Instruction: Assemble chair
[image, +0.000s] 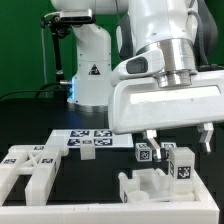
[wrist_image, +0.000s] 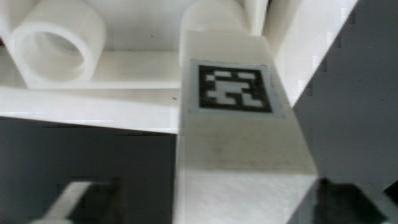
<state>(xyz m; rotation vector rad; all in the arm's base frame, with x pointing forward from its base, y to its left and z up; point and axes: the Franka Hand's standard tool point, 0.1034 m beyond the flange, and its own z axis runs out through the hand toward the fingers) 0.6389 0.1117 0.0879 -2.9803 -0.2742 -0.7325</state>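
Gripper (image: 178, 142) jaws apart, either side of chunky matte white chair bar (wrist_image: 246, 160) w/ square b&w tag (wrist_image: 233, 88). Flat X-braced panel (image: 30, 165), smooth white plastic, lies well apart.

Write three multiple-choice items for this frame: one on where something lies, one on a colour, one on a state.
1. In the exterior view, the flat white X-braced plastic chair panel lies at: A the exterior view's left; B the exterior view's right; C the far middle.
2. The table top is: A white; B black; C brown.
3. The tool is: A shut on nothing; B open, astride the white tagged plastic bar; C out of view.

Key: 1 A, the panel sits near that view's left edge. 2 B, the bare surface around the parts is black. 3 B, the wrist view shows a gap between the bar and one finger.
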